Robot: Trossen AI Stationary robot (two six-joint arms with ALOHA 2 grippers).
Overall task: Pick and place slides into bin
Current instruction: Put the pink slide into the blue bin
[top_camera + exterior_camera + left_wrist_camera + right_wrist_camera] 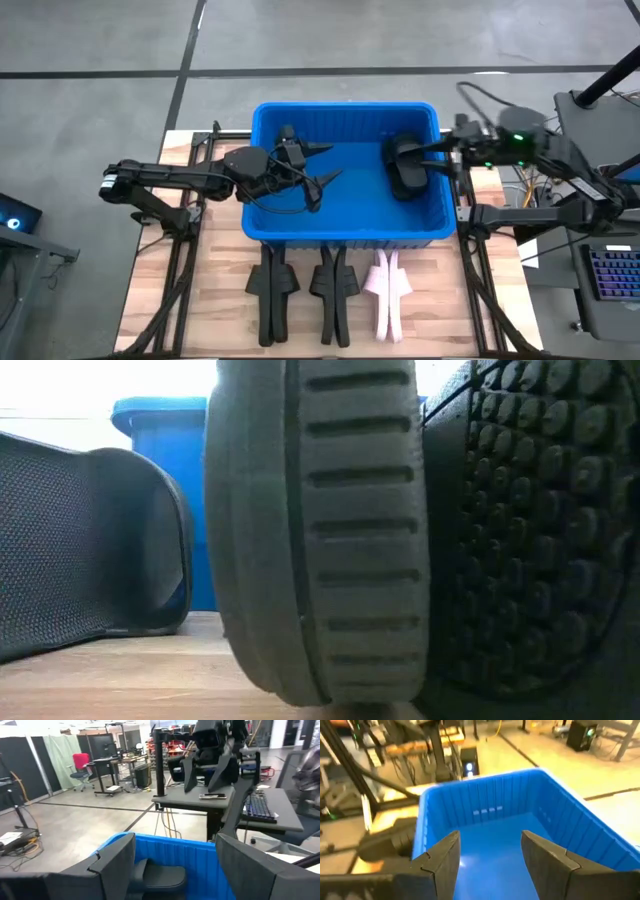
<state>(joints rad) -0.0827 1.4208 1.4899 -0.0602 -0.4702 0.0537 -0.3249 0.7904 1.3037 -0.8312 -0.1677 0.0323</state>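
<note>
The blue bin stands mid-table. A pair of black slides lies on its floor at the right end, also seen in the left wrist view. My right gripper hangs open above that end with nothing between its fingers. My left gripper is open and level over the bin's left half, holding nothing. Two pairs of black slides and a pale pink pair stand on edge on the table in front of the bin.
The low view is filled by the near slides' soles, with the bin's corner behind them. Black frame rails run along both table sides. A desk with a keyboard stands to the right.
</note>
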